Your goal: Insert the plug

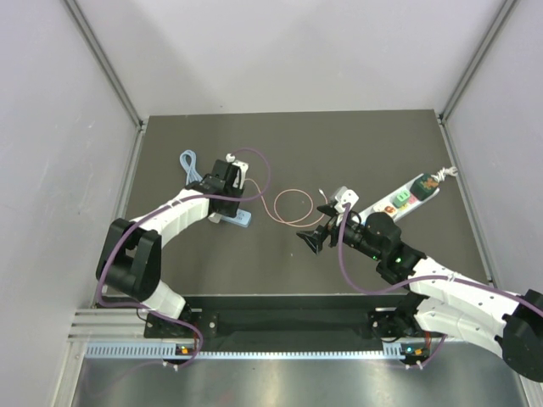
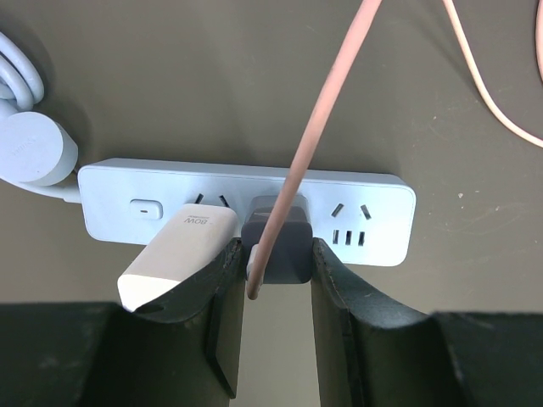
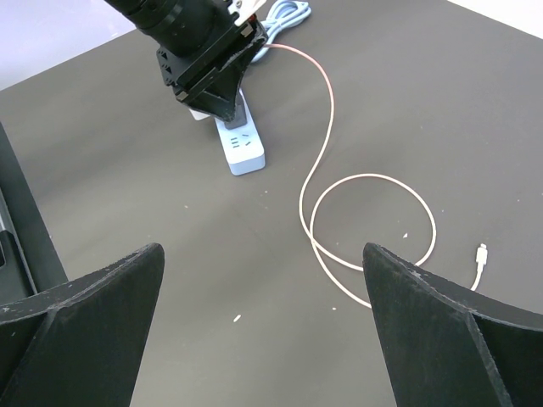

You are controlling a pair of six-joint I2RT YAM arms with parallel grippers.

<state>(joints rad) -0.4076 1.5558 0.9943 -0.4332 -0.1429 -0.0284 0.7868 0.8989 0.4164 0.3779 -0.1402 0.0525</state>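
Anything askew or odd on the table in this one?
Nothing spilled or damaged. The white adapter beside the dark grey plug seems to lean away from it on the power strip, though the close wrist view may exaggerate that.

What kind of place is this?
Probably a robotics lab test cell: left arm and right arm mounted by a metal rail, dark table boxed by plain grey panels, power strip laid out.
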